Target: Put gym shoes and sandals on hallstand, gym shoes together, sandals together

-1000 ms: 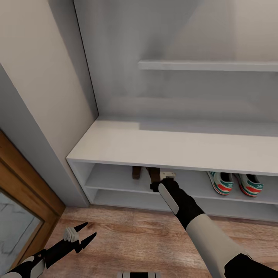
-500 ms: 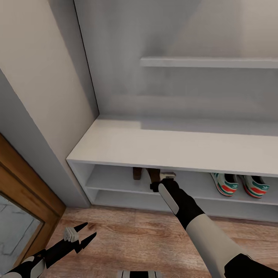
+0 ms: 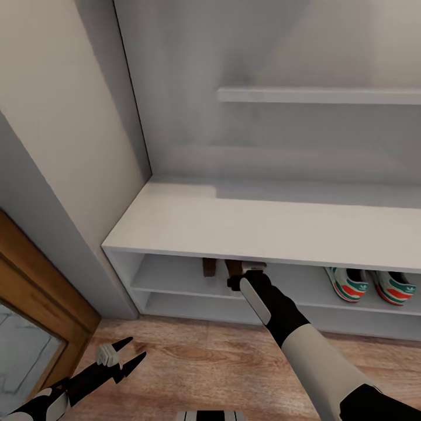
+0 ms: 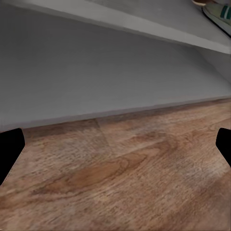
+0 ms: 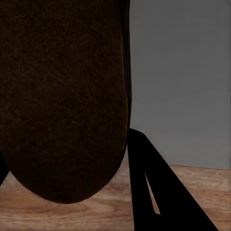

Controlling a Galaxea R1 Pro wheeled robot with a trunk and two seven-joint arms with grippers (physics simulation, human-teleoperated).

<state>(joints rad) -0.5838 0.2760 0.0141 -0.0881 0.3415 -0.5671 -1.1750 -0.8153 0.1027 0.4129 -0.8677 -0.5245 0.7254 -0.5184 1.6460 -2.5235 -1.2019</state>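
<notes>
Am reaching right claw (image 3: 248,270) into grey rack's (image 3: 245,225) upper shelf, pinching dark brown flip-flop sandal (image 5: 62,96); second sandal (image 3: 208,266) just left. Am holding it alongside, not releasing. Left claw (image 3: 126,358) spread, idle.

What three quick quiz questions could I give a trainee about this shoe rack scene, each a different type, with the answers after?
1. True or false: both gym shoes sit on the hallstand's upper shoe shelf.
2. Multiple choice: the right gripper reaches toward A) the flat top, B) the upper shoe shelf beside a brown sandal, C) the floor.
3. Fill in: the left gripper hangs open above the ____.

Key: 1 true. 2 B. 3 floor.
</notes>
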